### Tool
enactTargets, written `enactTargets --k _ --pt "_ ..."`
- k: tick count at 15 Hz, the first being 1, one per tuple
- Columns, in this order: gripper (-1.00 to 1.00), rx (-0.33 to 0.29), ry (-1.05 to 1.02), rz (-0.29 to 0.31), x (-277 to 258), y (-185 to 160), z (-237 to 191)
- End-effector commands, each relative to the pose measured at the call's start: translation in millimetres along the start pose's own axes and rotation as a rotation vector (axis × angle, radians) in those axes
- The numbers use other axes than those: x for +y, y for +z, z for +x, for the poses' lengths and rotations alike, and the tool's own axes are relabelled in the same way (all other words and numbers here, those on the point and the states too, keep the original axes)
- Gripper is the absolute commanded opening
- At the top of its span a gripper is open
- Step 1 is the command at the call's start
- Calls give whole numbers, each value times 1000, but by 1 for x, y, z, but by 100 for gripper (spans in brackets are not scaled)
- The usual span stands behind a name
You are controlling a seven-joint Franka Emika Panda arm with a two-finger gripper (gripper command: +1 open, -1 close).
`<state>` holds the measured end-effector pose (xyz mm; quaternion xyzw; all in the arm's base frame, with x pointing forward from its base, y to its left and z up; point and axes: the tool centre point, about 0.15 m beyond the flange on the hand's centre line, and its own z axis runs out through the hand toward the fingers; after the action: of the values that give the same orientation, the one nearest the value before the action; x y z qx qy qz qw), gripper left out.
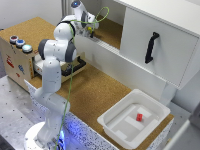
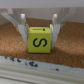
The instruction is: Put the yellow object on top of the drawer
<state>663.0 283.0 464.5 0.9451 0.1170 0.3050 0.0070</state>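
Note:
The yellow object (image 2: 39, 41) is a small yellow cube with a black "S" on its face. In the wrist view it sits between my two fingertips, over a cork surface. My gripper (image 2: 40, 40) holds it with the jaws against its two sides. In the exterior view my gripper (image 1: 90, 31) is at the back, over the cork shelf behind a white wall; the cube is a small yellow spot there. The drawer (image 1: 17, 60) is a plywood box at the exterior view's left, with round buttons (image 1: 20, 43) on top and its drawer pulled out behind my arm.
A big white cabinet (image 1: 165, 40) with a black handle (image 1: 151, 47) stands at the exterior view's right. A low white wall (image 1: 115, 62) edges the shelf. A white bin (image 1: 114, 121) at the front holds a small red block (image 1: 139, 117).

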Motion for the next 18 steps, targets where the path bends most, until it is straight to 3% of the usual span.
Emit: enactTargets --k 1,6,13,18 --pt "-100 27 -35 6 12 -34 2" --pt "-100 56 -57 33 14 -76 -36" --pt "-100 15 -147 94 8 -112 -113" --pt "-100 -16 -267 174 -23 -130 -163"
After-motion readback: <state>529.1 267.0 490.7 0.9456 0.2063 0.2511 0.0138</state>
